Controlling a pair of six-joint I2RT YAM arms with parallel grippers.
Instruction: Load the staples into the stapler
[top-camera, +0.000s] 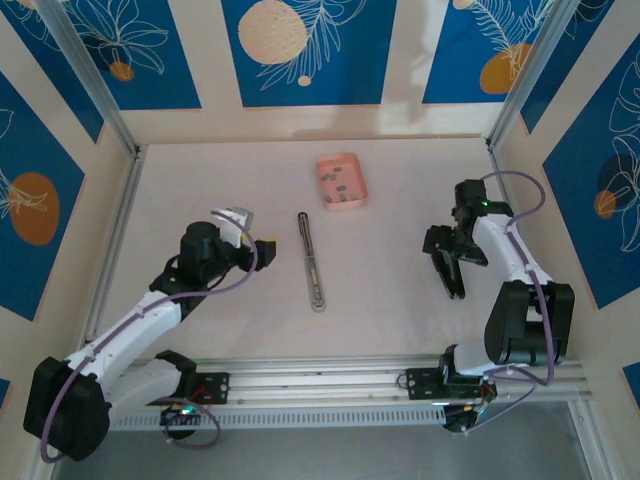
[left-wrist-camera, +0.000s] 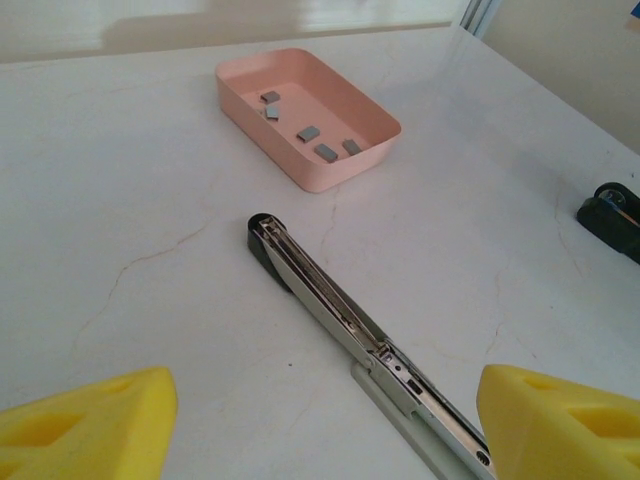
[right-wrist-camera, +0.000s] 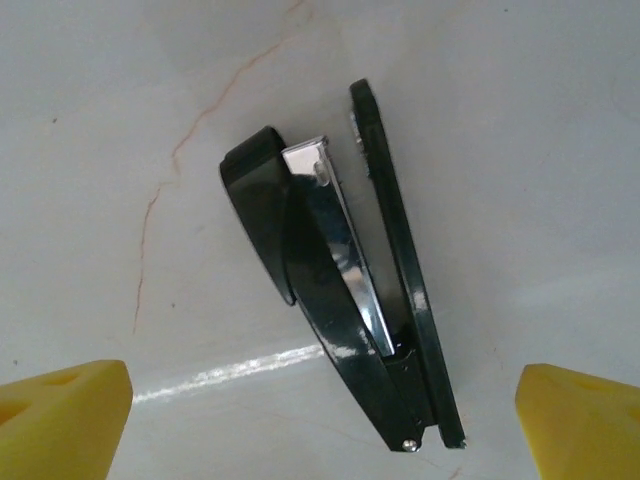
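Note:
The stapler (top-camera: 313, 262) lies opened out flat mid-table, its black bar toward the back and its silver rail toward me. In the left wrist view the stapler (left-wrist-camera: 330, 295) runs diagonally, and its rail end passes close to the right yellow finger (left-wrist-camera: 560, 425). My left gripper (top-camera: 262, 233) (left-wrist-camera: 325, 440) is open and holds nothing. Several small grey staples (top-camera: 340, 186) (left-wrist-camera: 307, 132) lie in a pink tray (top-camera: 322, 165) (left-wrist-camera: 330, 175). My right gripper (top-camera: 447, 258) (right-wrist-camera: 320, 430) hangs open over a second, black stapler (top-camera: 455, 282) (right-wrist-camera: 340, 290), which lies on its side between the fingers, untouched.
The tray stands at the back of the table, just behind the opened stapler. Blue patterned walls and metal posts enclose the table on three sides. A rail runs along the near edge by both arm bases. A black part (left-wrist-camera: 610, 212) shows at the left wrist view's right edge.

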